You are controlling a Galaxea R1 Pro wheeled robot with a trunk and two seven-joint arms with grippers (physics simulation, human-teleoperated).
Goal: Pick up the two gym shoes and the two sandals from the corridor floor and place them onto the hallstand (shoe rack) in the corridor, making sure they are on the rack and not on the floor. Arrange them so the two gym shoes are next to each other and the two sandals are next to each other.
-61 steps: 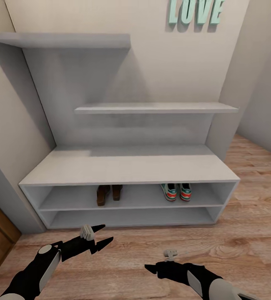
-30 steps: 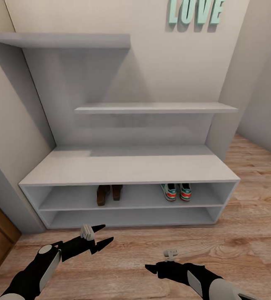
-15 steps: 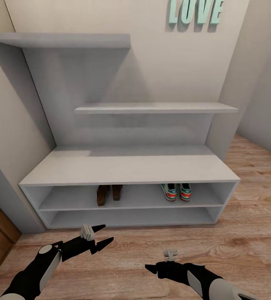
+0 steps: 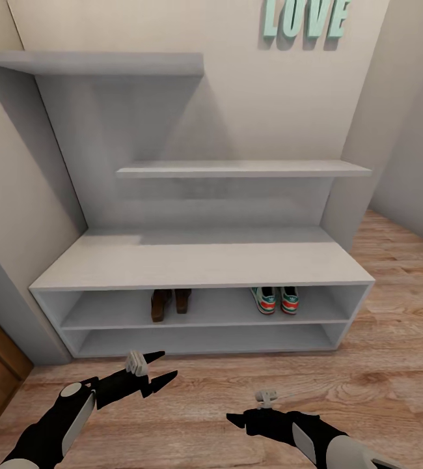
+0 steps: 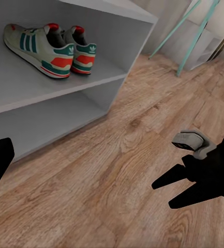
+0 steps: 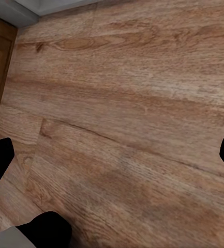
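I see both gym shoes side by side toward the right end of the hallstand's upper shelf, both sandals paired left of centre. My left gripper and right gripper hang spread and empty over the corridor floor, so I judge placing done; next I only check.

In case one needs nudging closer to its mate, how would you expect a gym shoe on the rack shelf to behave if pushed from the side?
The gym shoes stand on flat, broad soles, so one would probably slide, not tip or roll. The hallstand shelf looks smooth, so little force may do. The padded upper likely gives somewhat, so push low on the sole.
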